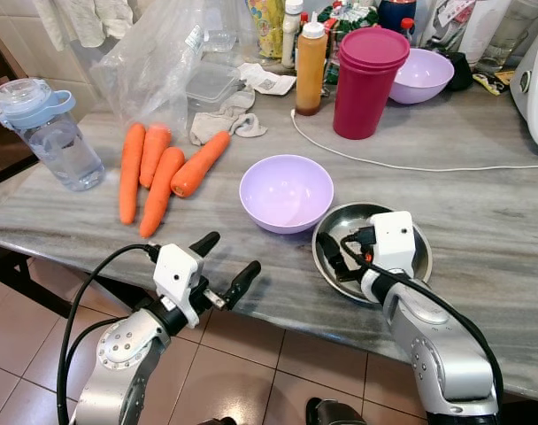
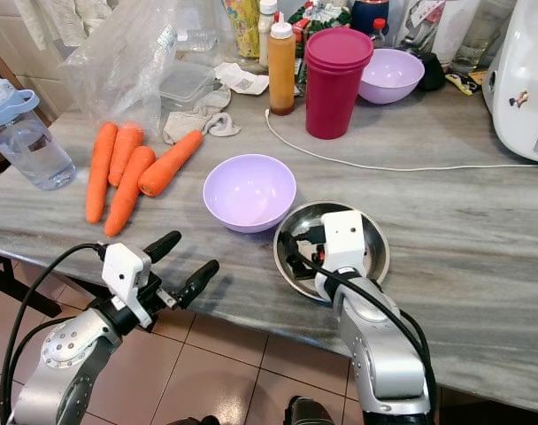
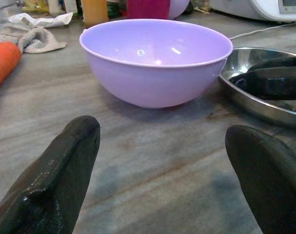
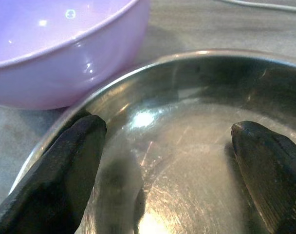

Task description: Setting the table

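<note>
- The left gripper (image 1: 223,264) is raised at the near edge of the table, its two black fingers (image 1: 242,282) spread wide and aimed ahead toward the purple bowl (image 1: 287,192).
- A black cable loops from the left wrist down along the silver forearm.
- The right gripper (image 2: 297,252) reaches into the steel plate (image 2: 371,232), fingers (image 4: 60,170) parted, tips low over the plate's inside, the bowl just beyond them.
- The right silver forearm rises steeply from below.
</note>
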Robot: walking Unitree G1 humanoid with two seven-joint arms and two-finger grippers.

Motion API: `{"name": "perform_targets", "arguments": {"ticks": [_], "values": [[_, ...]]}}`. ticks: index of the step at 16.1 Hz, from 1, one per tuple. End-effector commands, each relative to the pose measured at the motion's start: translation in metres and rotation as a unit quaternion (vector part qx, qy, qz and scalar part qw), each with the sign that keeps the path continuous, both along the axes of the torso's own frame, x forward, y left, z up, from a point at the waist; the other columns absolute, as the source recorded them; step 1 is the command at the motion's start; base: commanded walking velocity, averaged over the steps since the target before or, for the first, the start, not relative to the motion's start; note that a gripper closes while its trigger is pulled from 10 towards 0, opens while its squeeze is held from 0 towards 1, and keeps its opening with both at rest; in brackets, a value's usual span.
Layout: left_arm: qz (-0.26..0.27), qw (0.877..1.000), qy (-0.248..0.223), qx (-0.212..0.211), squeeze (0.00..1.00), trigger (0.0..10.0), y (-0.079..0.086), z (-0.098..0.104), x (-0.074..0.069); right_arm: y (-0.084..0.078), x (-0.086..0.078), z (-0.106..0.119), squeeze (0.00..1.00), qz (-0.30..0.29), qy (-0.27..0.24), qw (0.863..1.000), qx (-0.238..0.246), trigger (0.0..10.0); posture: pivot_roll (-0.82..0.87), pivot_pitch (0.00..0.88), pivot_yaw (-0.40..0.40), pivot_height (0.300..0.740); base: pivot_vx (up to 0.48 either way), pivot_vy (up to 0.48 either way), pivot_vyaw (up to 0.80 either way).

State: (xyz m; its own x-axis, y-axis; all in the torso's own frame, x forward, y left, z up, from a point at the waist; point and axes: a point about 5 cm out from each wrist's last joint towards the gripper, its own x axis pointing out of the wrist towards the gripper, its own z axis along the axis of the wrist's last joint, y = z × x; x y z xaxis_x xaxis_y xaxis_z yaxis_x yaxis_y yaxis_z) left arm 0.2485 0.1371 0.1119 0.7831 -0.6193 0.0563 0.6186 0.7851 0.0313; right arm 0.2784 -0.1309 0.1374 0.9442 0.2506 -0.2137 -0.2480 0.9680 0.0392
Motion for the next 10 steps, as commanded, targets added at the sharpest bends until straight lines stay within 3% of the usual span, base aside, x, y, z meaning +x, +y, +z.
{"name": "perform_targets", "arguments": {"ticks": [1, 6, 10], "values": [[0.009, 1.000, -0.003, 0.006, 0.00, 10.0, 0.003, 0.002, -0.001, 0.001, -0.003, -0.002, 0.00, 0.006, -0.003, 1.000, 0.002, 10.0, -0.17, 0.165, 0.054, 0.740, 0.000, 0.000, 0.00], [0.086, 0.996, -0.017, 0.018, 0.00, 10.0, 0.016, 0.006, 0.004, -0.009, -0.007, 0.014, 0.00, -0.019, -0.073, 0.997, 0.009, 10.0, -0.16, 0.153, 0.050, 0.740, 0.000, 0.000, 0.00], [0.186, 0.982, -0.016, 0.019, 0.00, 10.0, 0.031, 0.006, 0.006, -0.019, -0.014, 0.033, 0.00, -0.045, -0.158, 0.986, -0.004, 10.0, -0.15, 0.157, 0.047, 0.740, 0.000, 0.000, 0.00]]}}
